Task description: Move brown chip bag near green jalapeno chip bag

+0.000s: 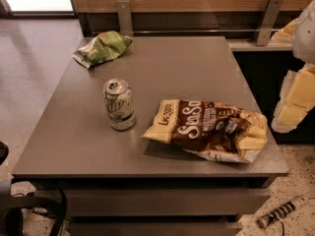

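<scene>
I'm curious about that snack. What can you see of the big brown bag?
The brown bag is large and glossy: dark brown middle, white script lettering, pale yellow ends. It lies flat, somewhat crumpled, on the grey table near its front right corner, right of the can. Only the table touches it; the gripper hangs apart at its right.

The arm [306, 28] is slanting down at the far right, and what seems to be the gripper [291, 104] is hanging just beyond the tabletop's [187, 73] right edge, nearer its front corner.
</scene>
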Action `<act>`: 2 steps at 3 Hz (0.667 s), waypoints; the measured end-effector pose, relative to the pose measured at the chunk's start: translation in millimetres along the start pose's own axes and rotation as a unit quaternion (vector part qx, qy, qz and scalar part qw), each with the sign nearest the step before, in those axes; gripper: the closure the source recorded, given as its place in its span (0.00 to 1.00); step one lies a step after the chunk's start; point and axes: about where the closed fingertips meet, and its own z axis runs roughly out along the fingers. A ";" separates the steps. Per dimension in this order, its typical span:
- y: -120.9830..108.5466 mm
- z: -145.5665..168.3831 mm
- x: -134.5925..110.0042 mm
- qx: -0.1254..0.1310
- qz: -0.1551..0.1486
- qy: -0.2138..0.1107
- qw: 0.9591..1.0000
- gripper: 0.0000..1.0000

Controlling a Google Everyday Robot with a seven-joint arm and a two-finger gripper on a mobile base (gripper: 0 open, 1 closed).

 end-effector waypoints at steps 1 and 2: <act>0.0 0.0 0.0 0.000 0.000 0.000 1.000 0.00; 6.2 56.4 -22.5 -0.052 0.005 -0.060 0.997 0.00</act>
